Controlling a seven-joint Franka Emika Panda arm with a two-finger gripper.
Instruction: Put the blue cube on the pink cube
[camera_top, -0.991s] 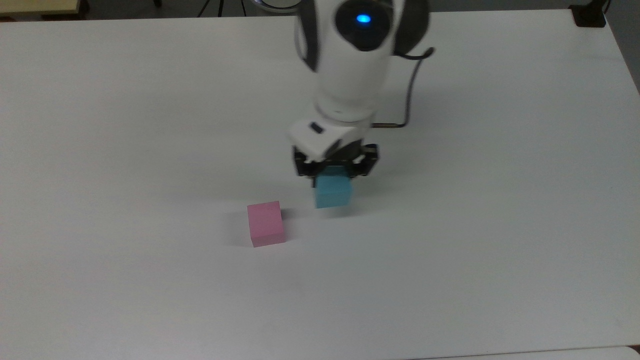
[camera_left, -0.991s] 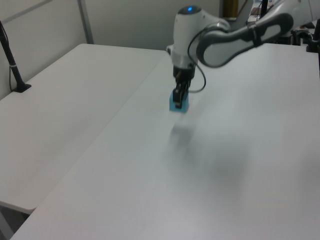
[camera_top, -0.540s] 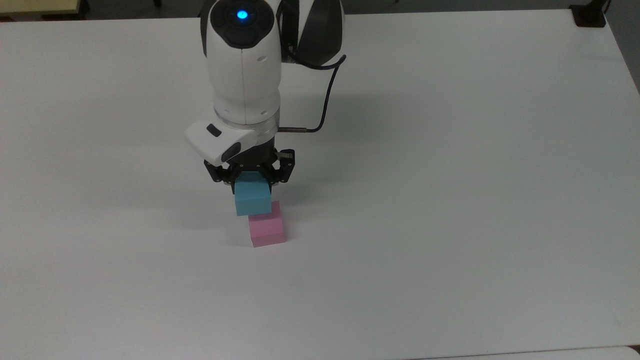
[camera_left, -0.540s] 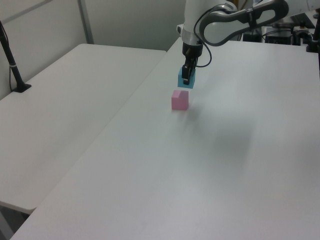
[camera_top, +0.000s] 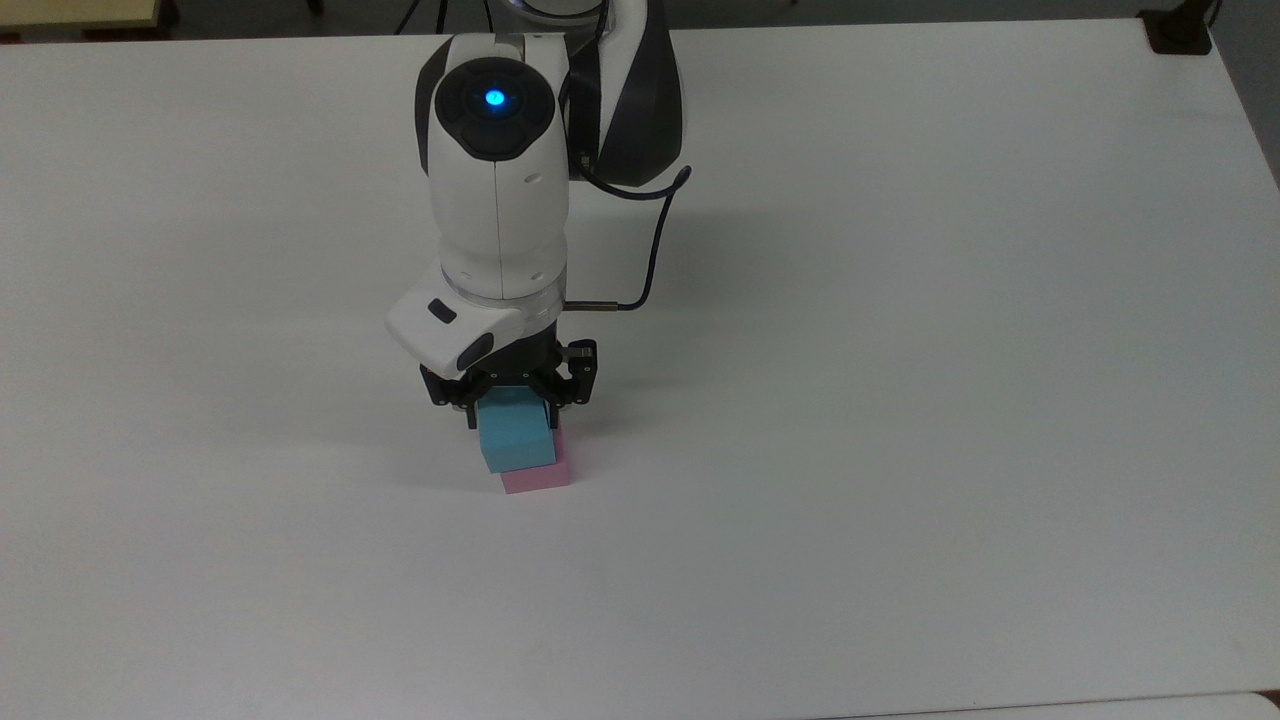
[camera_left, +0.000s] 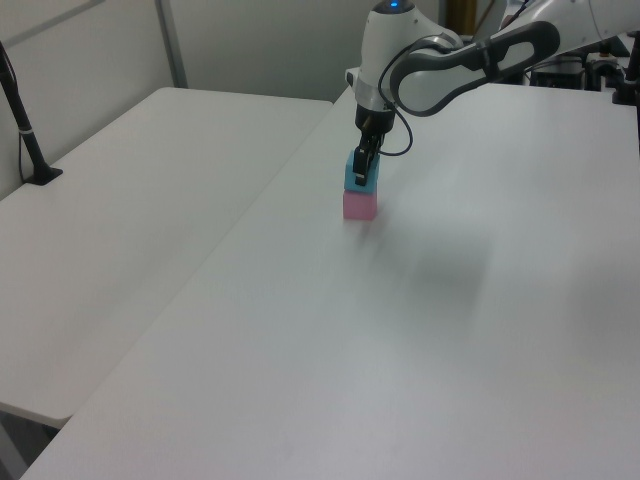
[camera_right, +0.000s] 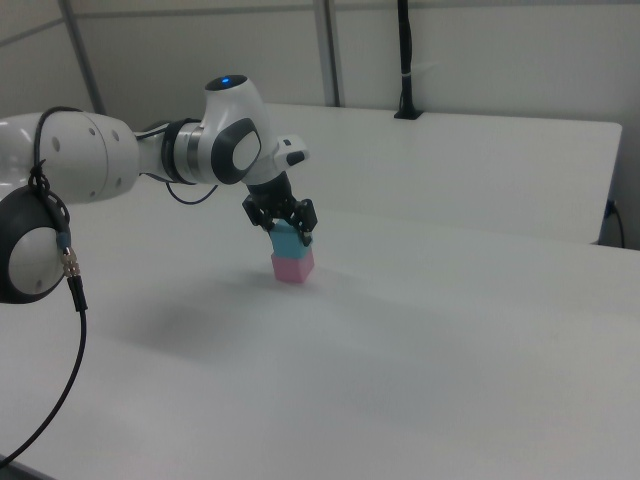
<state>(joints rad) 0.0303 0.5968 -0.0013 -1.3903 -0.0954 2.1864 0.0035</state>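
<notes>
The blue cube (camera_top: 516, 440) sits right on top of the pink cube (camera_top: 540, 480), whose lower edge peeks out beneath it on the white table. My gripper (camera_top: 512, 408) comes straight down from above and is opening around the blue cube, one finger on each side. From the side, the blue cube (camera_left: 361, 179) is stacked squarely over the pink cube (camera_left: 359, 206), with my gripper (camera_left: 360, 167) opening around it. The right view shows the same stack: blue cube (camera_right: 289, 240) above pink cube (camera_right: 293, 268), gripper (camera_right: 284, 225) on the upper one.
The white table (camera_top: 900, 400) is wide and bare around the stack. A second table (camera_left: 130, 230) adjoins it on the left view's left, with a black post (camera_left: 25, 130) at its far edge. A black cable (camera_top: 655, 240) hangs off the arm.
My gripper carried the blue cube from the top view's right over to the pink cube, then lowered it until it came to rest on the pink cube's top.
</notes>
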